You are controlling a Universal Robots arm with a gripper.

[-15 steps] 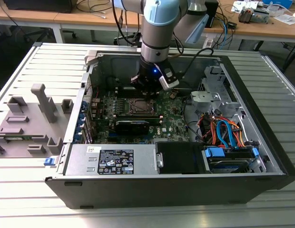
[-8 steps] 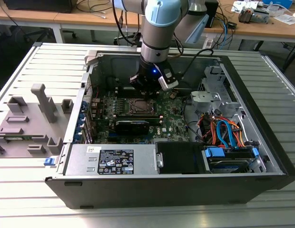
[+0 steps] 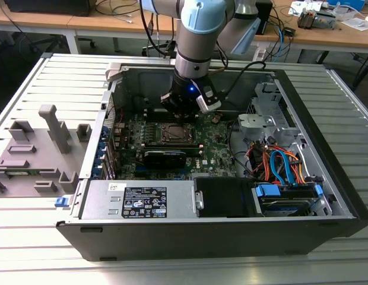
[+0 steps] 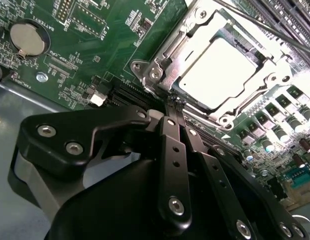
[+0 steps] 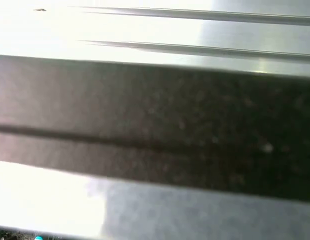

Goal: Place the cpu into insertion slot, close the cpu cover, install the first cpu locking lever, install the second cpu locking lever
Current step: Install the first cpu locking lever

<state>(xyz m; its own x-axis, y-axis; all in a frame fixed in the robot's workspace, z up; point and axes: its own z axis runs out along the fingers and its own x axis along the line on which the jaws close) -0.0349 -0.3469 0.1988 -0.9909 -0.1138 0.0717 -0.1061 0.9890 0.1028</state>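
The cpu (image 4: 222, 70) lies flat in the insertion slot (image 4: 151, 73), its pale metal top facing up. Around its edges the silver cpu cover (image 4: 187, 47) lies down like a frame. A thin metal lever rod (image 4: 265, 27) runs along the far side of the socket. My gripper (image 4: 175, 102) is shut, its two black fingers pressed together with nothing visible between them. Its tip sits just off the edge of the socket, above the green board (image 4: 95, 60). In the exterior view the gripper (image 3: 183, 114) hangs straight down over the insertion slot (image 3: 174, 134) inside the open computer case.
A long black expansion card (image 3: 165, 157) lies just in front of the socket. The power supply (image 3: 139, 199) and drive bay with orange and blue cables (image 3: 279, 166) fill the case's front and right. A coin battery (image 4: 26, 39) sits on the board. Grey fixtures (image 3: 35, 154) stand outside on the left.
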